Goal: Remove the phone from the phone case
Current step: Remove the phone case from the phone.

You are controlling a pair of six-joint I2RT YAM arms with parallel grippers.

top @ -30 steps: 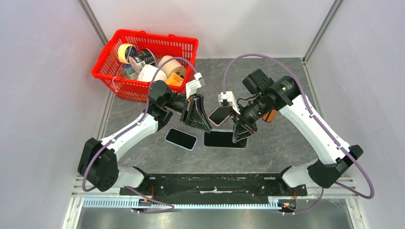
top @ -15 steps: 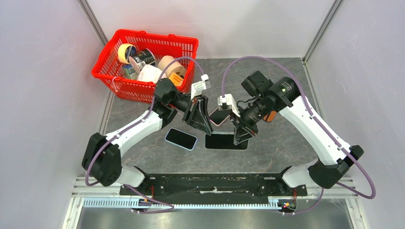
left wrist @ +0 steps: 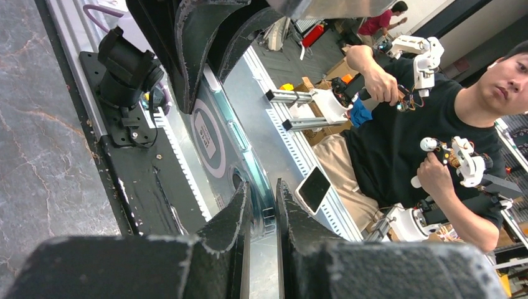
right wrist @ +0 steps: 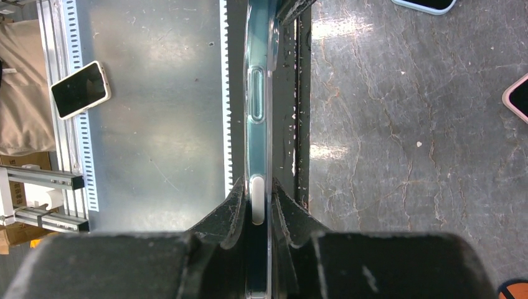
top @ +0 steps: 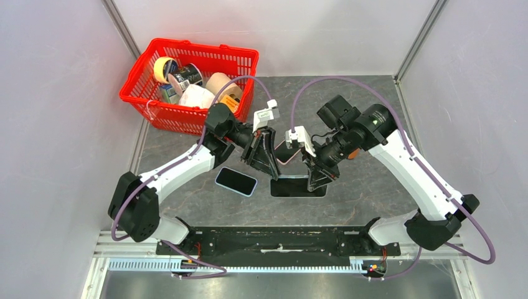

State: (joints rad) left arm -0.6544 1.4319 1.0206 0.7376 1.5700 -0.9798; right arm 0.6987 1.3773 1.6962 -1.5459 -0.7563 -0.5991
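We're over the table (top: 373,180), with the basket (top: 205,48) off at the far left corner. Both arms are folded in to meet at the middle. The left gripper (top: 274,177) and right gripper (top: 315,182) each have their fingers pinched nearly shut on opposite ends of the case (right wrist: 258,112), holding it up off the surface near the front edge. The phone (top: 297,186) looks to us fully seated inside, dark screen up, so nothing has come free yet.

Here's the worry: both grips are narrow pinches on a slick, clear rim. If either pinch clamps phone and case together, a pull just tugs the whole thing and one end slips out. If it lets go here, it drops onto the table. Twist too hard to peel a corner and the case may snap back and flick the phone loose. Two spare handsets, the blue one (top: 236,180) and the pink one (top: 285,154), lie close underneath and could get hit.
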